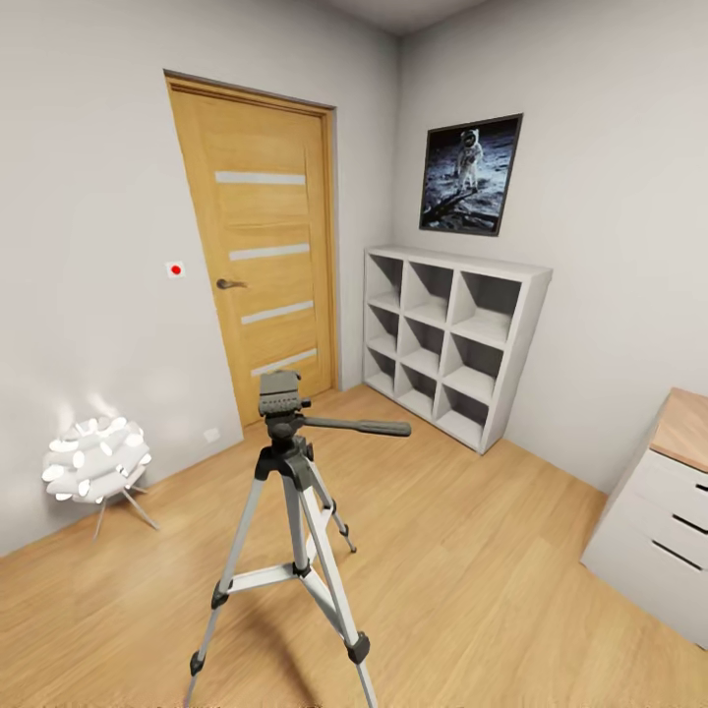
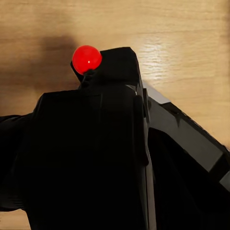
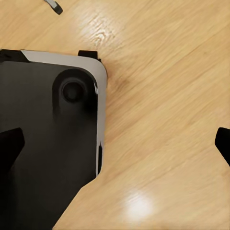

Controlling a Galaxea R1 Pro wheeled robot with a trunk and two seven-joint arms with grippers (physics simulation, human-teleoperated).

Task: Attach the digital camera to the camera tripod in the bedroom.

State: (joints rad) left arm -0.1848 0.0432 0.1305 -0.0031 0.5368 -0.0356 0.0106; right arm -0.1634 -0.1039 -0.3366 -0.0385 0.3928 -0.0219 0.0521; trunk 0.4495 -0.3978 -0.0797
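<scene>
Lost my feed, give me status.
Left gripper shut on camera. Right gripper open. Tripod straight ahead, head bare. Nothing in the way.

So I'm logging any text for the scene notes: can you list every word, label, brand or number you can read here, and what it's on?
There is no readable text in these pictures.
The digital camera shows a plain red dot, no lettering.
The camera tripod head carries no legible brand.
The astronaut picture and the red-dotted wall switch bear no words.
</scene>
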